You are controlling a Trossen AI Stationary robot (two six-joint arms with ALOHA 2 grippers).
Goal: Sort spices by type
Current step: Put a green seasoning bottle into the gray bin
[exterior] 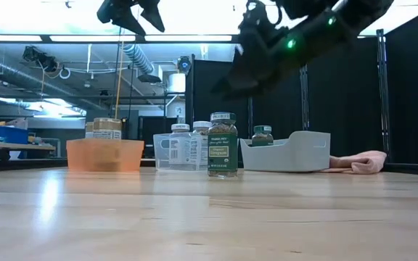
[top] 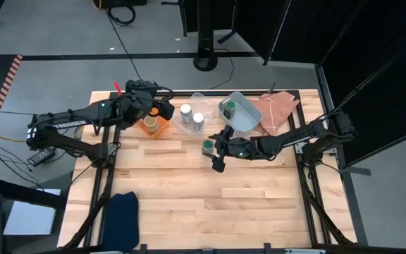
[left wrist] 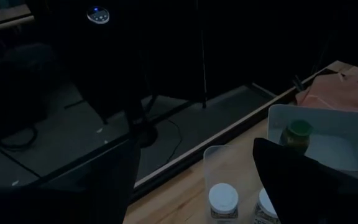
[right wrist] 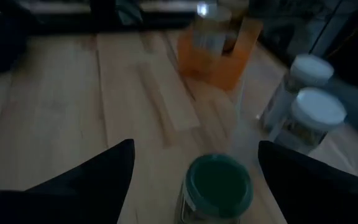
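Observation:
A green-lidded spice jar (top: pixel 208 147) (exterior: pixel 223 145) (right wrist: pixel 218 182) stands upright on the bare wood. My right gripper (top: pixel 216 150) (right wrist: pixel 194 144) hovers above it, open, with a finger to each side of the lid and touching nothing. A second green-lidded jar (top: pixel 229 108) (left wrist: pixel 296 132) stands in the grey-blue tray (top: pixel 249 118). Two white-lidded jars (top: pixel 186 111) (top: pixel 198 121) stand in the clear tray (exterior: pixel 167 154). A tan-topped jar (top: pixel 150 125) (exterior: pixel 107 127) sits in the orange tray (exterior: pixel 104 155). My left gripper (top: pixel 164 109) (left wrist: pixel 194 143) is open and raised high over the orange tray.
A pink cloth (top: pixel 277 109) (exterior: pixel 358 163) lies beyond the grey-blue tray at the far right. A dark blue cloth (top: pixel 122 212) lies at the near left edge. The three trays stand in a row along the far side, with bare wood on the near half.

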